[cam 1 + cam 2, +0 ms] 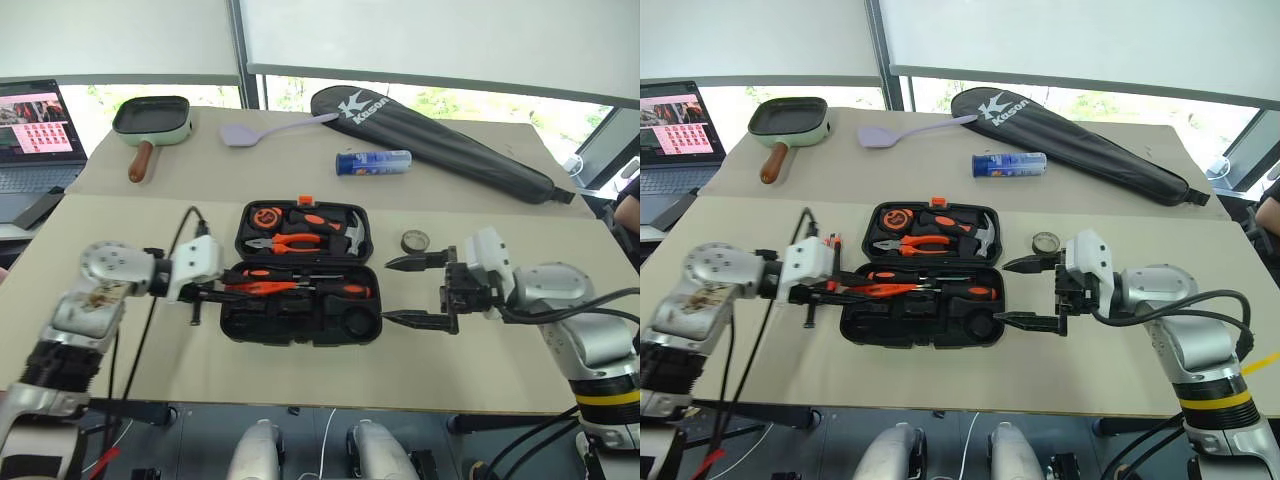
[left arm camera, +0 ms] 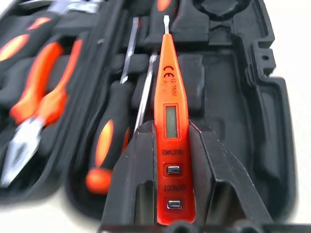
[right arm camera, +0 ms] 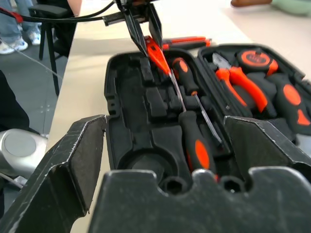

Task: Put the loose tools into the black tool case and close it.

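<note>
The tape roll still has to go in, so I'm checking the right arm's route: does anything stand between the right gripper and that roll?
Nothing visible does. The small dark tape roll lies on bare table beside the black tool case, just beyond the open right gripper.

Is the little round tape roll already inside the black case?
No, the tape roll lies on the table beside the open case.

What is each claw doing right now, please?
Left claw: closed on the orange tester screwdriver, over the open black tool case.
Right claw: open, holding nothing, beside the case.
</note>
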Robot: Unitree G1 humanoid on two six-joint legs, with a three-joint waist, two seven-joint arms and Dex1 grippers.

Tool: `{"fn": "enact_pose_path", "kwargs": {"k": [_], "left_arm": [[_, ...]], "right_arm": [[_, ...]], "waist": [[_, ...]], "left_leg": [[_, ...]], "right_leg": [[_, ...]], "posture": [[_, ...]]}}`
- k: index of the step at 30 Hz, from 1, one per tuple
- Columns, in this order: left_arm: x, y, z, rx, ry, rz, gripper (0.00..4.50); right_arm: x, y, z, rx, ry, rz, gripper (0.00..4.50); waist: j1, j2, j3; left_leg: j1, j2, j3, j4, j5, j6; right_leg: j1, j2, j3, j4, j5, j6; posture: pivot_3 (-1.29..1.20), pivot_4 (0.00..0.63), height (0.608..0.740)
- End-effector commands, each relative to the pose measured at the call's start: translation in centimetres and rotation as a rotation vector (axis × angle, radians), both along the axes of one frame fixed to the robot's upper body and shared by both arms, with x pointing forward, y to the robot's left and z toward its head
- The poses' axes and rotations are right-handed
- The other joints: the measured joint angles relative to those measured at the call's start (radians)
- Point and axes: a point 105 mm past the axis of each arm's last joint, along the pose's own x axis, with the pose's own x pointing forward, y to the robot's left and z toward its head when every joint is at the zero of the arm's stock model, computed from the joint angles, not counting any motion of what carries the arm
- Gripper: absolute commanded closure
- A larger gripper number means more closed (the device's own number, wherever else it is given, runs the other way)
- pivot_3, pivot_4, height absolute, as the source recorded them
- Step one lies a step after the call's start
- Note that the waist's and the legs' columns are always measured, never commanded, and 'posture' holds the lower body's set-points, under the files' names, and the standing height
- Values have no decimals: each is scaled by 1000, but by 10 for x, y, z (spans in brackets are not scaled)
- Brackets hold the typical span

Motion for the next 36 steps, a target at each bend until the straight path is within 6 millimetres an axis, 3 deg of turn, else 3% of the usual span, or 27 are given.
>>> {"fn": "enact_pose_path", "kwargs": {"k": [1,13,20,27,34,36], "left_arm": [[5,2,-3,76,-32,-24,4039],[15,0,-14,229,-8,20,4039],[10,1,-19,306,31,-18,4039],[7,16,-24,436,100,41,4039],[7,1,-23,324,109,45,4039],[9,-5,-16,253,77,39,3030]], "right_arm": [[-2,2,7,3,-37,-10,0],[-7,-1,2,-10,-26,-35,0],[-7,1,3,-11,-14,-30,0],[-6,3,3,-15,-4,-26,0],[-4,5,3,-12,-5,-18,0],[-5,5,3,-6,-3,-10,0]], "waist": [[0,0,0],[3,0,0],[3,0,0],[-6,1,-1],[-6,2,-1],[-4,2,-1]], "left_leg": [[0,0,0,0,0,0],[0,0,-1,3,0,0],[1,0,-1,3,0,0],[2,1,-2,3,0,0],[3,2,-2,3,0,0],[3,2,-2,3,0,0]], "right_leg": [[0,0,0,0,0,0],[2,0,0,1,0,1],[3,0,0,1,0,1],[3,2,1,1,0,1],[3,4,2,2,0,1],[3,4,2,2,0,1]], "posture": [[0,150,740],[0,150,740],[0,150,740],[0,150,740],[0,150,740],[0,150,740]]}}
